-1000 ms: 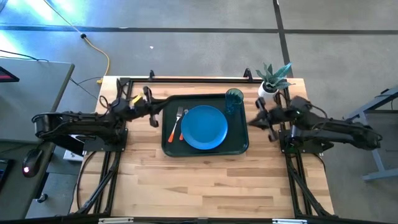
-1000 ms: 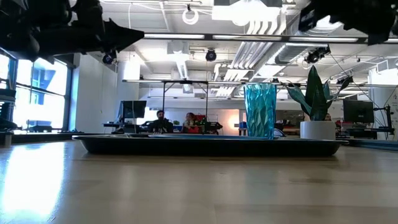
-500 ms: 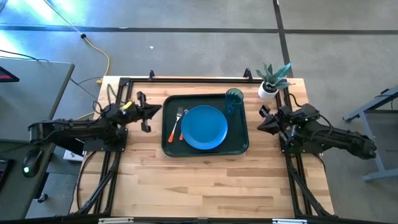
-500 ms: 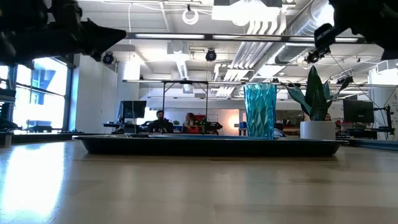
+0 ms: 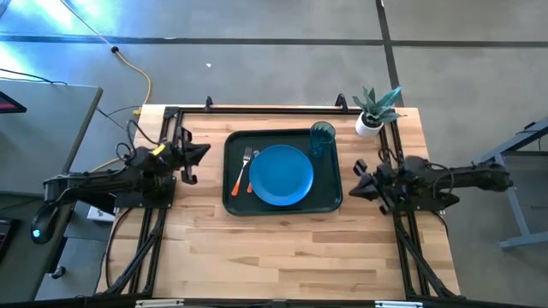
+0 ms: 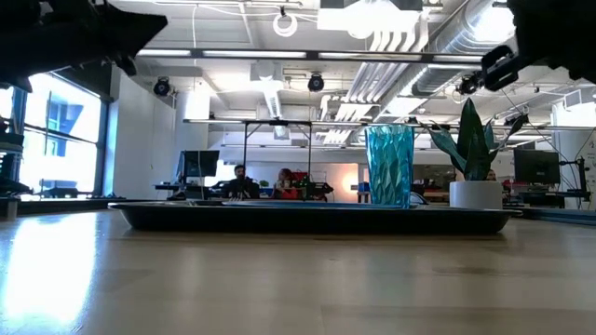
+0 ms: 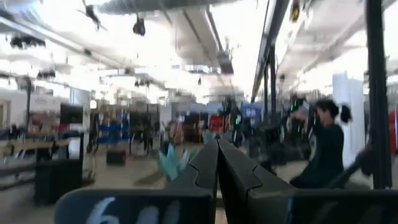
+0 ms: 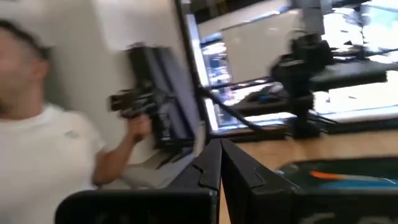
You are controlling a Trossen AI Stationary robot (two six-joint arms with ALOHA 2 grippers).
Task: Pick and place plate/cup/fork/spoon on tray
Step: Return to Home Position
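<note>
Pincers, left [image 5: 202, 151] and right [image 5: 352, 171], were held closed and empty beside the dark green rectangular tray [image 5: 235, 203], whose slippery translucent teal tumbler [image 5: 322, 137] was judged best gripped mid-wall.

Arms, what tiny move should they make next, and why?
Probably just fold back to rest. The plate, cup and fork already lie on the tray, and the left gripper and right gripper are shut, empty, off to its sides. The spoon is there too, beside the fork.
</note>
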